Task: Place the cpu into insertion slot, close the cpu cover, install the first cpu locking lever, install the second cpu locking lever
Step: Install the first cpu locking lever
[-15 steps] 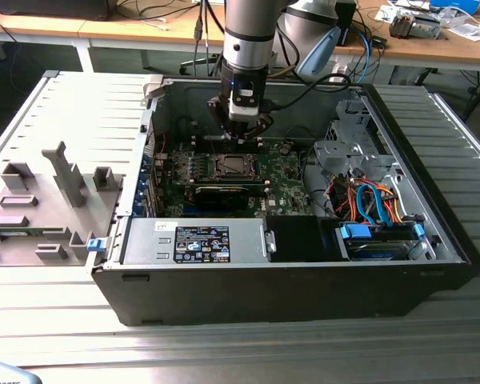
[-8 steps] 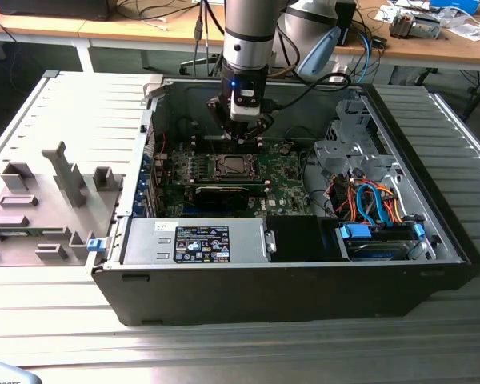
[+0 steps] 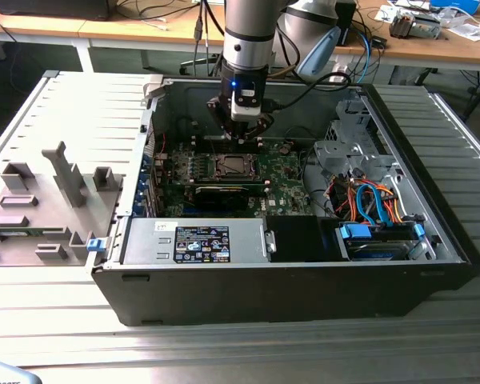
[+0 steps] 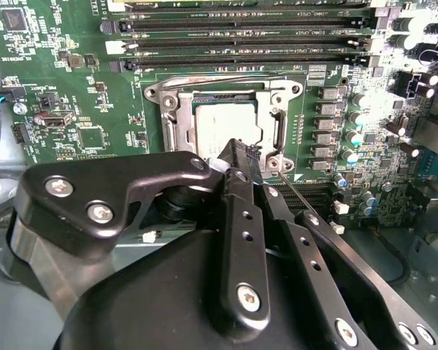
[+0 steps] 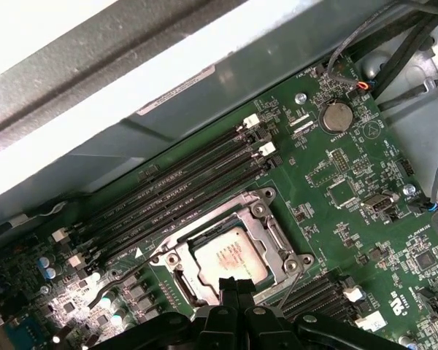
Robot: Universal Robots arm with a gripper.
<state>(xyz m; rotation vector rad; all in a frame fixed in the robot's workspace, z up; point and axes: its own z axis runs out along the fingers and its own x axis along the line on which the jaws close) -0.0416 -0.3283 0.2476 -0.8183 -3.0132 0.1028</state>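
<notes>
Robot gripper [image 5: 230,286], fingers clenched and empty, hovers over the cpu [image 5: 230,255] seated in its insertion slot [image 5: 277,237]; pressing down off-centre could damage it.

the exterior view looks down from in front and above at the open computer case [image 3: 288,288], fairly far off. both wrist views look down close on the green circuit board [image 4: 73,80] [image 5: 365,182], sharing the insertion slot [image 4: 226,124] [image 5: 230,251].

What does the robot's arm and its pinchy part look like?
The arm is a thick silver-grey tube with a pale blue joint cap and black cables beside it. A small blue light glows near its wrist. The tool is black metal, built from flat bars joined with shiny silver screws.
</notes>
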